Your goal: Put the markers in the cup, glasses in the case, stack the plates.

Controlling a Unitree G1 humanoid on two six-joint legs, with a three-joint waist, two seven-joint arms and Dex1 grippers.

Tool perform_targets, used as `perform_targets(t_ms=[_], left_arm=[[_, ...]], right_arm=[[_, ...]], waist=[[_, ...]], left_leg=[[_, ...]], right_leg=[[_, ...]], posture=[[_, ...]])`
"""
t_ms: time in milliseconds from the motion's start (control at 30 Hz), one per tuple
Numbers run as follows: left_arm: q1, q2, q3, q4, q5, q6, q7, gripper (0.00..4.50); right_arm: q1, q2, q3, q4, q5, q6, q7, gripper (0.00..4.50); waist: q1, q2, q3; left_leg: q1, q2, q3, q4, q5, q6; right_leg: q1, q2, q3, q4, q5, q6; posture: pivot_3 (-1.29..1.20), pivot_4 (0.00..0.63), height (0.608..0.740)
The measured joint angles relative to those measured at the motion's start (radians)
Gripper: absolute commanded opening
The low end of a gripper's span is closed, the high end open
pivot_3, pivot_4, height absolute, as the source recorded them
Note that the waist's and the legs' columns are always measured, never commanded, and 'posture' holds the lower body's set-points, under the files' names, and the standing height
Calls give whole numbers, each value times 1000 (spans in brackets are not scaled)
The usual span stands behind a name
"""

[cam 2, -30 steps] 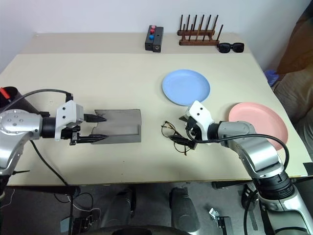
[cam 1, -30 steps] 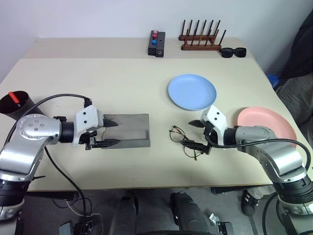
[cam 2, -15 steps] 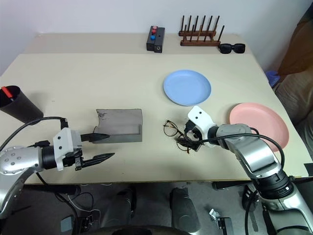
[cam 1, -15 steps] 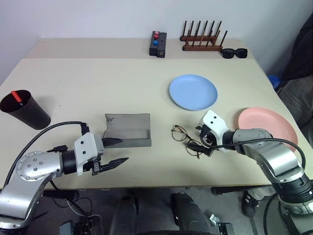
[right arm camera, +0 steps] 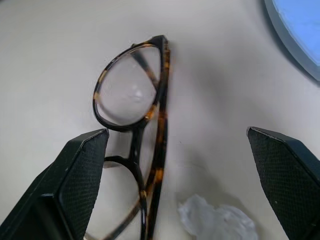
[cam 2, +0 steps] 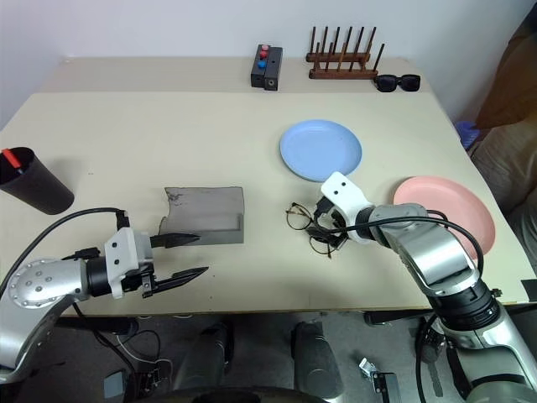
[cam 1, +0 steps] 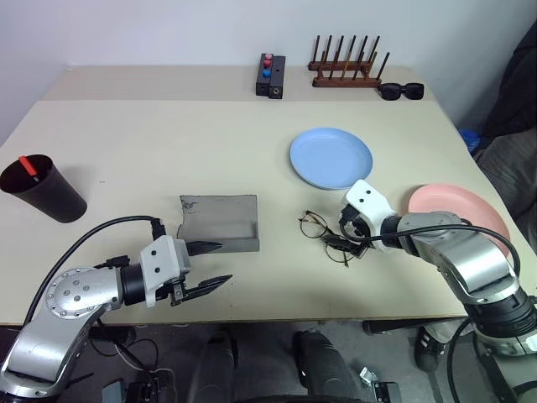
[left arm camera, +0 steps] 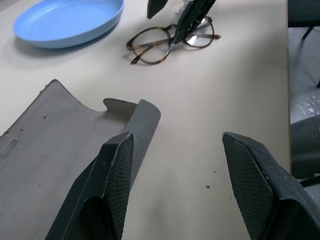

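Over thin tortoiseshell-framed glasses (right arm camera: 135, 150): right gripper (cam 1: 348, 238), fingers spread wide. Beside open flat grey case (cam 1: 218, 222): left gripper (cam 1: 210, 265), parted, empty.

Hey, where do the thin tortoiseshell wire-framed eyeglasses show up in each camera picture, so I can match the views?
Left eye view: thin tortoiseshell wire-framed eyeglasses on the table, right of centre, at the right gripper.
Right eye view: right of centre, below the light blue round plastic plate.
Left wrist view: near the top, centre, beside the plate.
Right wrist view: centre-left, between that gripper's fingers.
Shared landmark: the light blue plate.
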Motion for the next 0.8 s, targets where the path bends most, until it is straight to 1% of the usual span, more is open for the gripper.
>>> perform_targets(t_ms=[33, 100, 200, 267, 367, 567, 700, 800], left_arm=[[0, 0, -3, 1, 0, 0, 2, 2900], [-2, 0, -16, 2, 0, 0, 6, 2900], [-8, -4, -35, 3, 0, 0, 13, 2900], [-14, -3, -35, 3, 0, 2, 23, 2900], [-25, -3, -37, 2, 0, 4, 31, 2900], [-31, -3, -37, 2, -2, 20, 43, 2900], [-34, 2, -34, 2, -7, 30, 47, 2900], [-32, 4, -9, 7, -12, 42, 58, 2900]], right_arm=[[-3, -4, 9, 0, -7, -5, 0, 3659], [-6, -9, 22, -2, -24, -12, 1, 2648], [-14, -21, 49, -5, -45, -25, 4, 1005], [-26, -32, 53, -26, -53, -38, 14, 28], [-35, -33, 57, -57, -65, -56, 22, 9], [-48, -33, 75, -48, -94, -77, 35, 9], [-72, -31, 88, -45, -100, -116, 72, 9], [-120, 7, 87, -44, -74, -144, 121, 9]], waist=[[-1, 0, 0], [-1, 0, 0], [0, 0, 0], [-1, 0, -1], [-2, -2, -3], [-1, -2, -3], [-1, -1, -2], [-5, -1, -2]], left_leg=[[0, 0, 0, 0, 0, 0], [0, 0, 0, 0, 0, 0], [0, 0, 0, 0, 0, 0], [0, 0, 0, 0, 0, 0], [2, 0, 0, 1, 0, 0], [1, 0, 0, 4, -1, 1], [1, 0, 0, 4, -1, 2], [1, 0, 0, 4, -1, 2]], right_leg=[[0, 0, 0, 0, 0, 0], [0, 0, 0, 0, 0, 0], [0, 0, 0, 0, 0, 0], [0, 0, 0, 0, 0, 0], [2, 0, 0, 0, 0, 0], [3, 0, 0, 0, 0, -1], [3, 0, 0, 0, 1, -1], [3, 0, 0, 0, 1, -1]], posture=[[0, 150, 740], [0, 150, 740], [0, 150, 740], [0, 150, 740], [0, 150, 740], [0, 150, 740], [0, 150, 740], [0, 150, 740]])
